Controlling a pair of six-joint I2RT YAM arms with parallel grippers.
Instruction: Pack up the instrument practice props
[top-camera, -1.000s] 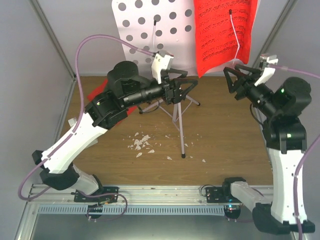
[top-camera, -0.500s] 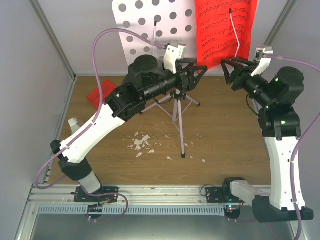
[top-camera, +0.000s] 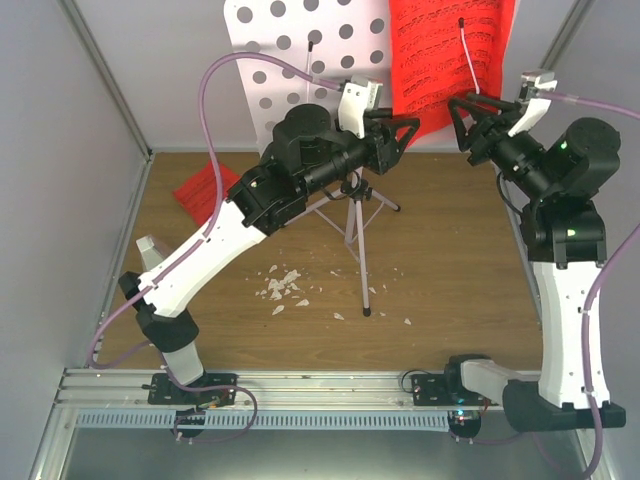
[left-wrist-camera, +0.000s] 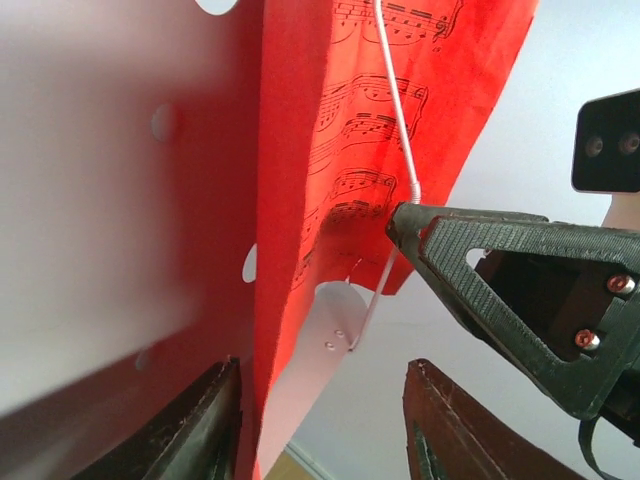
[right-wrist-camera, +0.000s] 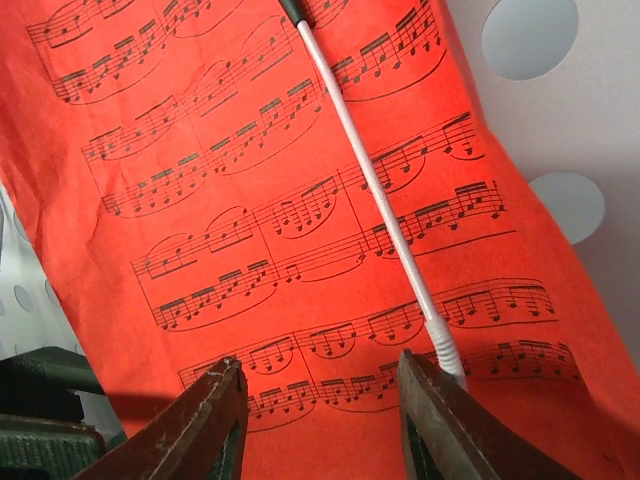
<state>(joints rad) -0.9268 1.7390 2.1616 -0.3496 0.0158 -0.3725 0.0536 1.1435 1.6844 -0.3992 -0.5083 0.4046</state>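
A red sheet (top-camera: 440, 50) printed with music hangs on the pale perforated stand plate (top-camera: 290, 50), pinned by a white wire arm (right-wrist-camera: 380, 200). Silver tripod legs (top-camera: 356, 235) stand below. My left gripper (top-camera: 402, 135) is open at the sheet's lower left edge (left-wrist-camera: 300, 200), with the plate's pale ledge (left-wrist-camera: 310, 370) between its jaws. My right gripper (top-camera: 468, 112) is open facing the sheet (right-wrist-camera: 250, 200), the wire arm just by its right finger (right-wrist-camera: 440, 420). Another red sheet (top-camera: 200, 188) lies on the table at left. A small white pyramid-like object (top-camera: 148, 248) sits by the left arm.
White crumbs (top-camera: 285, 285) are scattered on the wooden table in front of the tripod. Grey walls and metal posts close in both sides. In the left wrist view the right gripper's black finger (left-wrist-camera: 500, 270) is close by on the right.
My right arm has risen, and both arms have reached back toward the red sheet on the stand. Both pairs of jaws have narrowed somewhat.
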